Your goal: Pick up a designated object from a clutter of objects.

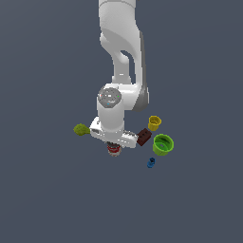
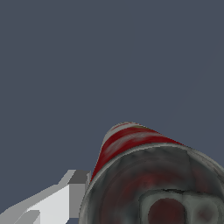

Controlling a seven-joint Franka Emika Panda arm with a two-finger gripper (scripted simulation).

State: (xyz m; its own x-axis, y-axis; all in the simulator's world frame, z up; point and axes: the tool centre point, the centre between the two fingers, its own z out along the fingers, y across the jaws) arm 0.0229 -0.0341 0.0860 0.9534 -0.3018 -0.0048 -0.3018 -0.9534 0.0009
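The designated object, a small can (image 1: 114, 150) with a red-and-white label and a grey metal top, stands directly under my hand in the exterior view. My gripper (image 1: 114, 145) is down over it, and the white hand hides most of the can and the fingertips. In the wrist view the can (image 2: 131, 144) fills the lower right of the frame, very close up. One grey-white finger (image 2: 65, 197) lies right against its side, and the other finger is hidden. The rest of the clutter of objects lies around the can.
A dark red block (image 1: 144, 136) lies just to the exterior view's right of the hand. Beyond it are a yellow cup (image 1: 154, 123) and a green cup (image 1: 163, 144). A tiny blue piece (image 1: 151, 163) sits below them. A yellow-green lump (image 1: 81, 129) is on the left.
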